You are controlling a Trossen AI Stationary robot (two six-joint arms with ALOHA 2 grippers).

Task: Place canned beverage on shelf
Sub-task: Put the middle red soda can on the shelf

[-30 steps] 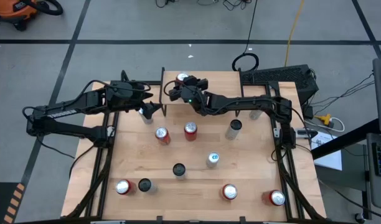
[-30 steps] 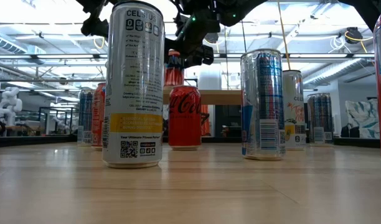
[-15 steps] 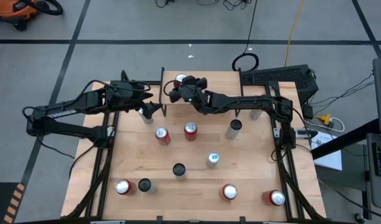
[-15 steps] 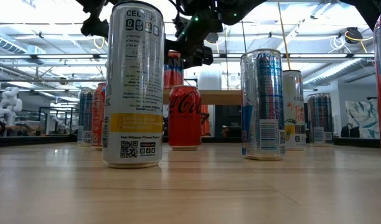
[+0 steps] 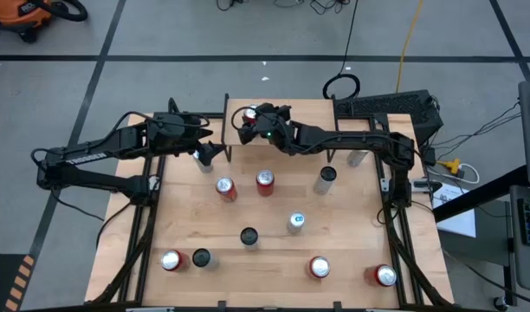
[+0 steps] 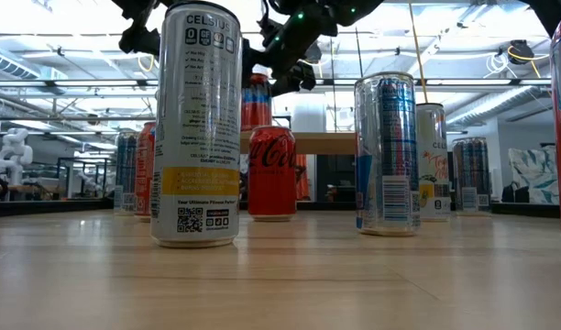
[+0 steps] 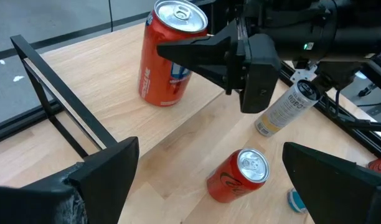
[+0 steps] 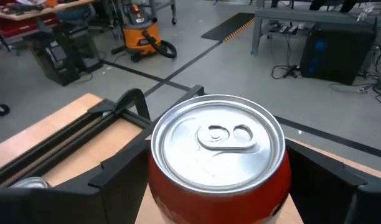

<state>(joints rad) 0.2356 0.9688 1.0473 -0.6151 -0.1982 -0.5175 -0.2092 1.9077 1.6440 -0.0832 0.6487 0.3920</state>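
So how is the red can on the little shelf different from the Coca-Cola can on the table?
The shelf can stands on the raised shelf; the Coca-Cola can stands lower, on the table. The shelf can sits between the right gripper's open fingers; another red can is near the Coca-Cola can. The shelf can carries a blue patch; the Coca-Cola can shows black script. Both are red, upright, and silver-topped.

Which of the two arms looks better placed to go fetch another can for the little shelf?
Probably the left. Its open end effector hovers beside the shelf, with a silver can on the table below it. The right end effector is open around the can on the shelf.
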